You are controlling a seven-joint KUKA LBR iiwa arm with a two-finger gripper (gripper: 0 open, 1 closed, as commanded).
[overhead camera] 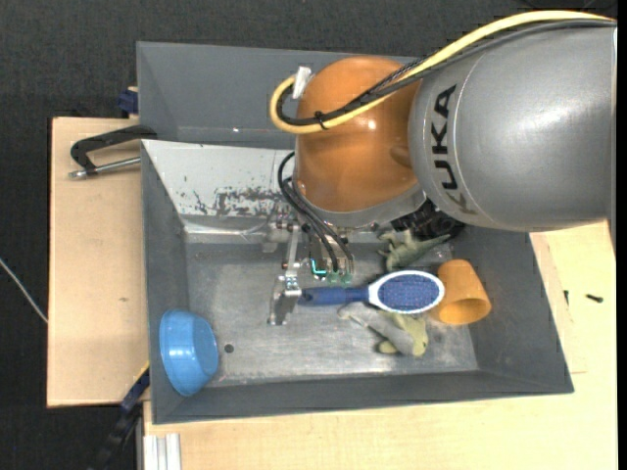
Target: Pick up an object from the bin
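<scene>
the grey metal bin (162,253) carries everything, and the silver kuka arm (519,125) with its orange wrist cover (343,145) hangs over the bin's far right corner. a round blue plastic bowl (188,352) lies tipped in the bin's near left corner, well apart from the rest. an orange plastic cup (462,295) lies on its side against the right wall. touching it is the blue hairbrush with a white-rimmed oval head (402,292), lying flat mid-floor with its thin handle pointing toward the left wall. some olive, soft-looking pieces (402,336) lie just beside the head, toward the near edge.

the gripper (284,300) is low over the floor's middle, just off the handle's free end on the side away from the head. whether it touches the handle, and whether it is open or closed, i cannot tell.

the brush is probably light, stiff and smooth. its narrow handle would be the best place to take hold, across its width. taken near the end, the heavier head may droop or swing.
</scene>
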